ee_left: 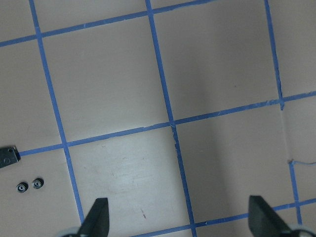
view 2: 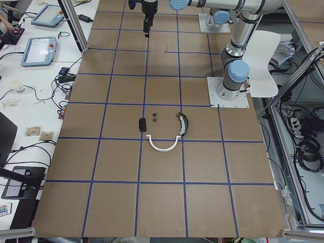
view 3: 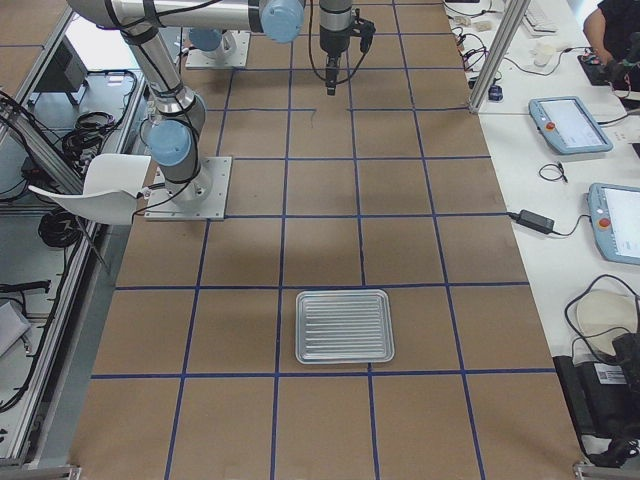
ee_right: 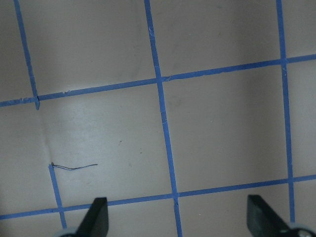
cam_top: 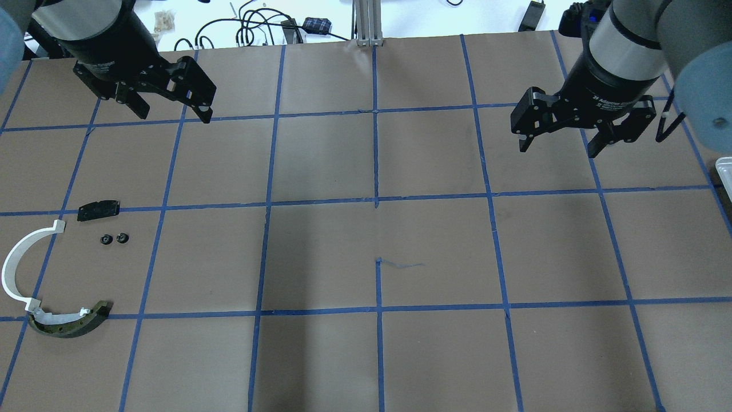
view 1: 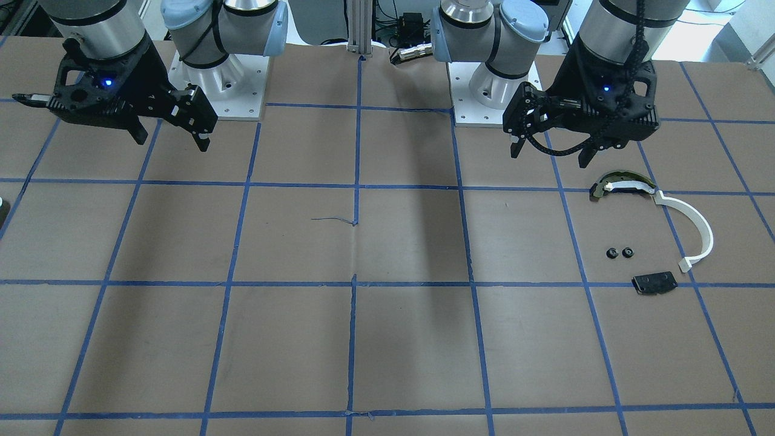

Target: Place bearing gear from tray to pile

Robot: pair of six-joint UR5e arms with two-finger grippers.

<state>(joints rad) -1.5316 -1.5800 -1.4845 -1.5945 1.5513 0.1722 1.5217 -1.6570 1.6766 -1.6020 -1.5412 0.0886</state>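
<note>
Left gripper (cam_top: 171, 110) and right gripper (cam_top: 558, 147) are being held above the worktop (cam_top: 434, 257), jaws spread, nothing pinched. Two gears (cam_top: 121, 238) are lying in the pile (cam_top: 98, 210) on the left arm's side. The tray (view 3: 345, 325), nearer the right arm, is being seen without any.
</note>
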